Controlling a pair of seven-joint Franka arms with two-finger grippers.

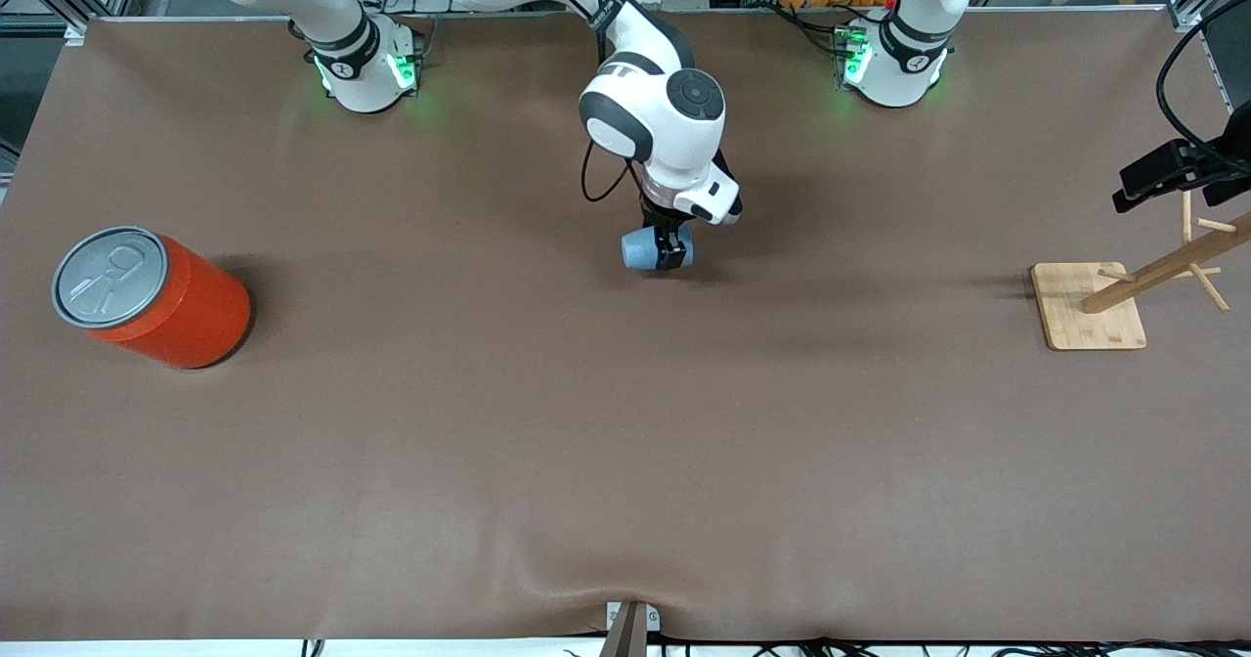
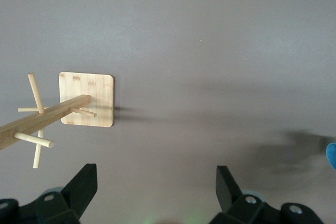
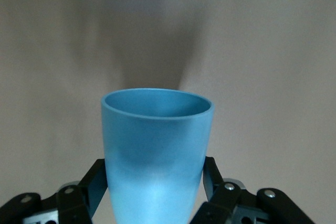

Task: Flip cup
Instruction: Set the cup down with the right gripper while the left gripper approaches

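Note:
The light-blue cup (image 1: 643, 249) is held on its side just above the brown table mat, near the middle of the table. My right gripper (image 1: 670, 246) is shut on it. In the right wrist view the cup (image 3: 156, 140) fills the space between the two black fingers (image 3: 94, 182), with its open mouth pointing away from the wrist. My left gripper (image 1: 1168, 173) hangs open and empty in the air at the left arm's end of the table, and the left arm waits there. In the left wrist view its fingers (image 2: 84, 184) stand wide apart, and a sliver of the cup (image 2: 332, 156) shows at the edge.
A large orange can (image 1: 151, 295) with a silver pull-tab top stands at the right arm's end of the table. A wooden peg rack on a square base (image 1: 1090, 320) stands under my left gripper; it also shows in the left wrist view (image 2: 86, 99).

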